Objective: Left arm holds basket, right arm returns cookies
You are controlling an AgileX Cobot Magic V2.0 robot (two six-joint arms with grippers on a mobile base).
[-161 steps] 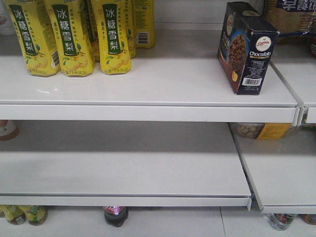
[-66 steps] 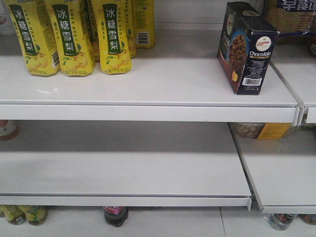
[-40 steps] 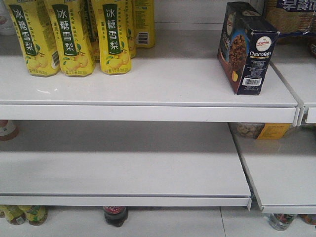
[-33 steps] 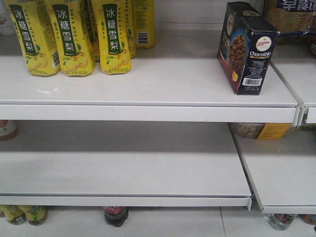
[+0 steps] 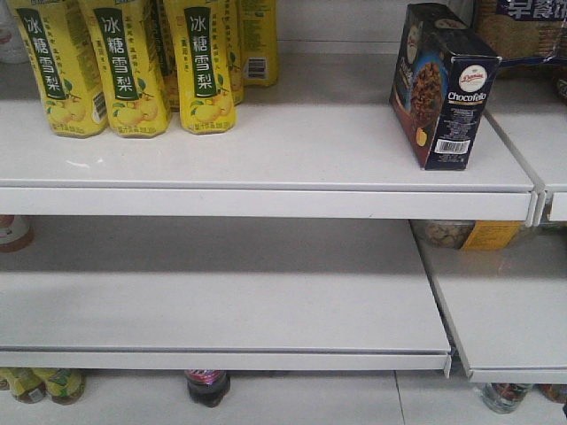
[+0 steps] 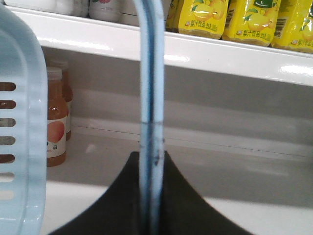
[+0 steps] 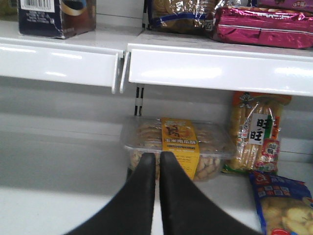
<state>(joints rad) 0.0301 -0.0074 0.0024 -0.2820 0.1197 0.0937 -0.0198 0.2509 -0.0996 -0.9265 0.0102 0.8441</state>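
Note:
The dark navy cookies box (image 5: 441, 84) stands upright on the upper shelf (image 5: 292, 150) at its right end; its lower corner also shows at top left in the right wrist view, cookies (image 7: 56, 18). No gripper touches it. My left gripper (image 6: 150, 161) is shut on the light blue basket handle (image 6: 150, 88), which runs straight up between its black jaws. The slotted wall of the basket (image 6: 19, 127) fills the left edge. My right gripper (image 7: 157, 159) is shut with nothing in it, below the upper shelf and in front of a clear snack tub (image 7: 178, 147).
Yellow drink cartons (image 5: 133, 62) stand at the upper shelf's left. A second shelf unit (image 5: 509, 310) adjoins on the right. Snack bags (image 7: 254, 132), a magenta pack (image 7: 264, 27) and an orange juice bottle (image 6: 56, 122) sit on nearby shelves. Bottles (image 5: 207, 386) stand below.

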